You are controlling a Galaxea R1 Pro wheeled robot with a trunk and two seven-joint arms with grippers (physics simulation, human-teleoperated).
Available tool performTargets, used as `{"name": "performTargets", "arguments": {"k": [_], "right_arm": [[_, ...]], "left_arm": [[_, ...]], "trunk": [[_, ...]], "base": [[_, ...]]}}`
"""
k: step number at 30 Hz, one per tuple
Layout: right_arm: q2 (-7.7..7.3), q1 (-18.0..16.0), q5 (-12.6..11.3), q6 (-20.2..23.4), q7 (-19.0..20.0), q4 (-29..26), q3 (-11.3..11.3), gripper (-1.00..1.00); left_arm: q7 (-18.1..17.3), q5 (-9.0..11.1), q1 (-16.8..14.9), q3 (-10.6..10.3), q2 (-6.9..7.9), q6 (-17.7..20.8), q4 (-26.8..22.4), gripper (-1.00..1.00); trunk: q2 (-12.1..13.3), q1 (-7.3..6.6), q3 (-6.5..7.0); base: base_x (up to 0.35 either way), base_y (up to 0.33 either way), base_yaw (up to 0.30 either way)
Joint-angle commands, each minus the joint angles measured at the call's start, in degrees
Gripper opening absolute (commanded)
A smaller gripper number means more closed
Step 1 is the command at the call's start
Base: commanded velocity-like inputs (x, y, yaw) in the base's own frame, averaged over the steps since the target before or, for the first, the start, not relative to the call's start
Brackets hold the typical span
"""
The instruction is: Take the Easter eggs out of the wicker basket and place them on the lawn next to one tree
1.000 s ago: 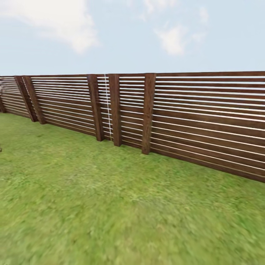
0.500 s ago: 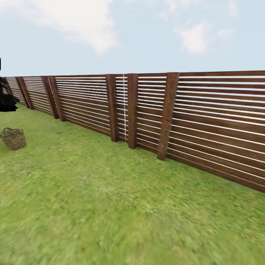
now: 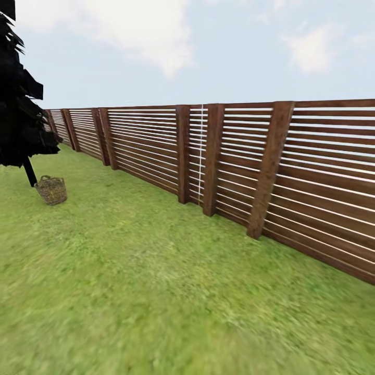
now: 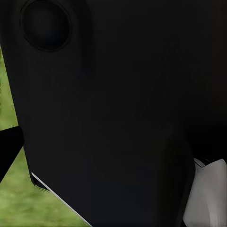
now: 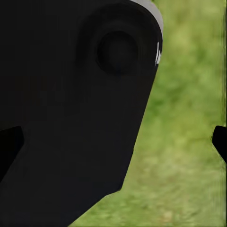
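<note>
Wicker basket (image 3: 51, 190) on lawn (image 3: 156, 291), beside dark cone tree (image 3: 21, 94).

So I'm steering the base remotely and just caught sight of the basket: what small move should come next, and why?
Probably keep turning left until the brown open-weave wicker basket sits mid-view, then drive toward it. It stands far off at the head view's left edge on the mottled green lawn, beside the dark cone-shaped tree, well beyond arm's reach. Whether it holds eggs cannot be told from here.

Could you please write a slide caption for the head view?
Wicker basket on the lawn beside a dark cone-shaped tree, slatted wooden fence behind.
</note>
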Motion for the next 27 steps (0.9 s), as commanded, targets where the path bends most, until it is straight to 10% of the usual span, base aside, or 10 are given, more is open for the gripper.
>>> {"name": "performTargets", "arguments": {"k": [1,27], "right_arm": [[0.00,-0.07,0.11,-0.03,0.08,0.12,0.23,1.00],[-0.07,-0.07,0.11,-0.03,0.08,0.12,0.23,1.00]], "left_arm": [[-0.11,-0.04,0.05,-0.03,0.00,0.03,-0.14,1.00],[-0.11,-0.04,0.05,-0.03,0.00,0.03,-0.14,1.00]], "trunk": [[-0.02,0.04,-0.04],[-0.02,0.04,-0.04]], "base": [[0.335,0.000,0.279],[0.335,0.000,0.254]]}}
